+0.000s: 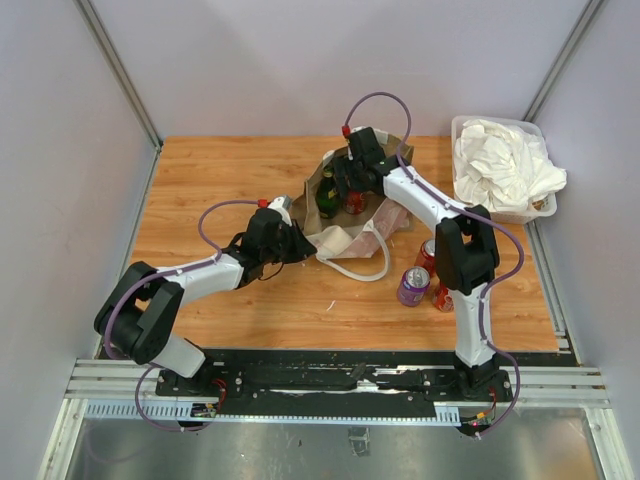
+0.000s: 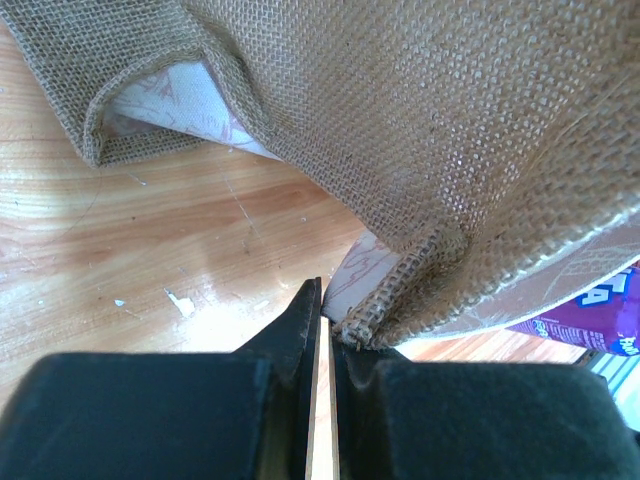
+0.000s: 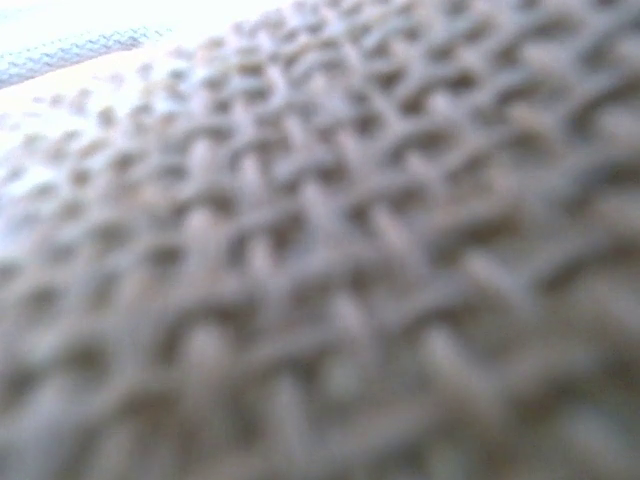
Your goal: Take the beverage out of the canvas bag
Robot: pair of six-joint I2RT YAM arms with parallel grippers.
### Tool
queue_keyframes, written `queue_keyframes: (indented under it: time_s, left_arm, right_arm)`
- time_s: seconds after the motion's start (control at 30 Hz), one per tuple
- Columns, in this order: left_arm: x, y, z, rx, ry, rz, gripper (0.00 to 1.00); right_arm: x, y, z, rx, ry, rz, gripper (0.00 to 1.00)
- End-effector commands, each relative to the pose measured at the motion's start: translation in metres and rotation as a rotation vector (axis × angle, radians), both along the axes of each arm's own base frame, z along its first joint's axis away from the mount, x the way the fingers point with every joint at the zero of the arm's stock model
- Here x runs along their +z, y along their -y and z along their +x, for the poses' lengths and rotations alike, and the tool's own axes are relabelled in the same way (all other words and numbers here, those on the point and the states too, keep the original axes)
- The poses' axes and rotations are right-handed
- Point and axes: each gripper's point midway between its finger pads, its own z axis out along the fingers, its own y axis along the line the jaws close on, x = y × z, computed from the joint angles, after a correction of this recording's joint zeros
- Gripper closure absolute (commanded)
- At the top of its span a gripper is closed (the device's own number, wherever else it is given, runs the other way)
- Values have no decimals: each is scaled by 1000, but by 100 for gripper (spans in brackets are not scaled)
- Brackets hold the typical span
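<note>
The right wrist view is filled by blurred tan weave pressed close to the lens, and none of its own fingers show there. From above, the right pincer (image 1: 342, 186) is down in the open mouth of the canvas bag (image 1: 345, 235). It is spread wide.

Inside the mouth only parts of two drinks show: a green bottle (image 1: 326, 196) and a red can (image 1: 355, 203) just beside it. Both are cut off by the bag's wall and the arm.

The left pincer (image 2: 325, 318) is pressed almost together, pinching a corner of the burlap hem at the bag's left edge. A pale printed lining peeks out beneath the cloth. A purple can (image 2: 600, 312) is cut off at the right edge of that view.

The bag lies mid-desk with a white handle (image 1: 356, 270) looped toward the arms. The desk (image 1: 220, 180) is orange-brown wood grain, scuffed and flecked with white. Two more red cans stand near the purple one on the right. A clear bin (image 1: 462, 128) of white cloths (image 1: 500, 165) sits at the far right corner. Plain grey walls with metal posts close in the space.
</note>
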Motion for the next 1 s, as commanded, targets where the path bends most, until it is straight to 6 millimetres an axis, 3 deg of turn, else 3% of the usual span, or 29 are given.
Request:
queue_keyframes:
  time_s: [0.0,0.3,0.63,0.7,0.77,0.9,0.97]
  left_arm:
    - [-7,-4,5,8,-10,26,91]
    - [-8,-4,6,10,-13,27,91]
    - [-8,-4,6,11,-17,26,91]
    - [-9,-4,6,11,-16,25,91]
    - [-8,-4,6,11,-16,25,91]
    - [-6,-4,6,12,-12,23,91]
    - [-6,-4,6,12,-11,26,91]
  right_arm:
    - [-12,11,11,-48,-32,20,17]
    - [-26,7,14,-36,-63,23,21]
    - [-45,13,4,-41,-114,-9,28]
    - [-48,15,3,-41,-122,-16,35]
    - [-49,15,1,-36,-129,-23,49]
    - [-45,14,0,-15,-132,-29,93]
    - [-30,13,1,-1,-113,-23,99]
